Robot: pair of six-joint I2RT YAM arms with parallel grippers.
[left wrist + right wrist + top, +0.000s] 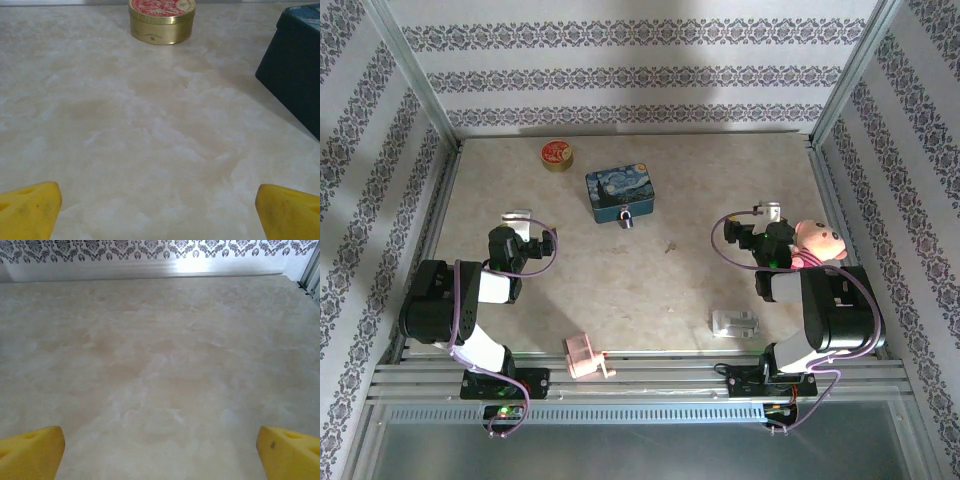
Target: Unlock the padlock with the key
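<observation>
Bench [620, 290], marbled, carrying blue tin [620, 192]; left pincer [520, 216] and right pincer [772, 212], both spread wide and empty, well apart from the work; padlock [627, 217], resting against the tin's near side; key [671, 247], a loose speck nearby on the bench, ungrasped: task judged not yet begun.

- table [670, 290] — pale beige, marbled with cloudy white
- walls [620, 70] — white paper with bands of dark floral ornament
- blue tin [620, 193] — deep blue, the lid painted with a swirling sky and yellow spots
- padlock [627, 217], against the blue tin's near side — silvery grey
- round tin [556, 155], left of and beyond the blue tin — gold wall, red patterned lid
- plush toy [817, 240], far right of the blue tin — pink
- left gripper [159, 212] and right gripper [160, 454] — yellow fingertips
- arms [440, 300] black, cables [548, 250] purple
</observation>
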